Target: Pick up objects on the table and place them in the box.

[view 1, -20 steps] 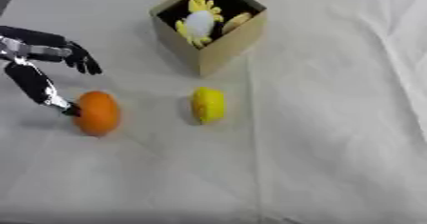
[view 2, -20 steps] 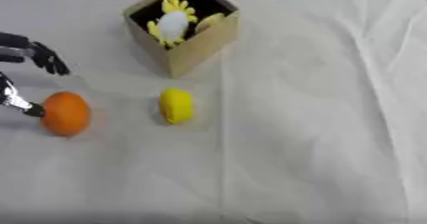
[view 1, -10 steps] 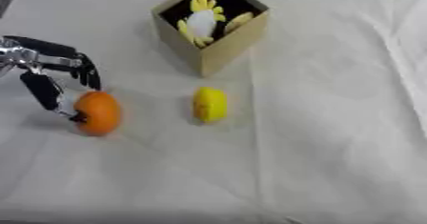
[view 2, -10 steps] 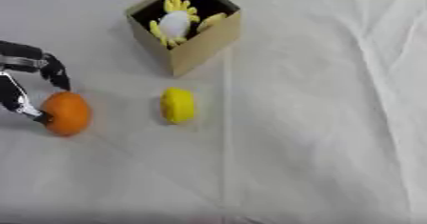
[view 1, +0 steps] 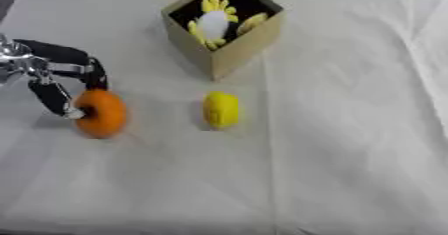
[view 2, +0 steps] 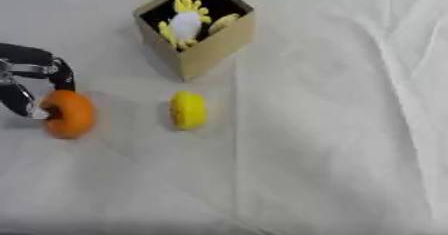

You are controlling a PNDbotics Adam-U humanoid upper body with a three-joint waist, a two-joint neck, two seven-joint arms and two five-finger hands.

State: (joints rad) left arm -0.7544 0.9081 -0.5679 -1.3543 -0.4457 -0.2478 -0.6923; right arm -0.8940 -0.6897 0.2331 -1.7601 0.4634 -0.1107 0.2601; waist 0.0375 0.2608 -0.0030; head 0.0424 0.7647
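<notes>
The left hand (view 1: 54, 74) is closing on the orange (view 1: 101, 113) at the table's left side — thumb against its near-left face, fingers curled over the top, so it looks pinched but not lifted. This is the grasp step. Next comes a lift and a carry right and back to the cardboard box (view 1: 226, 26), which already holds a yellow-and-white object. The lemon (view 1: 221, 109) waits mid-table — untouched.

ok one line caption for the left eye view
Left robot hand closes around the orange beside a yellow fruit, with the box behind.
</notes>
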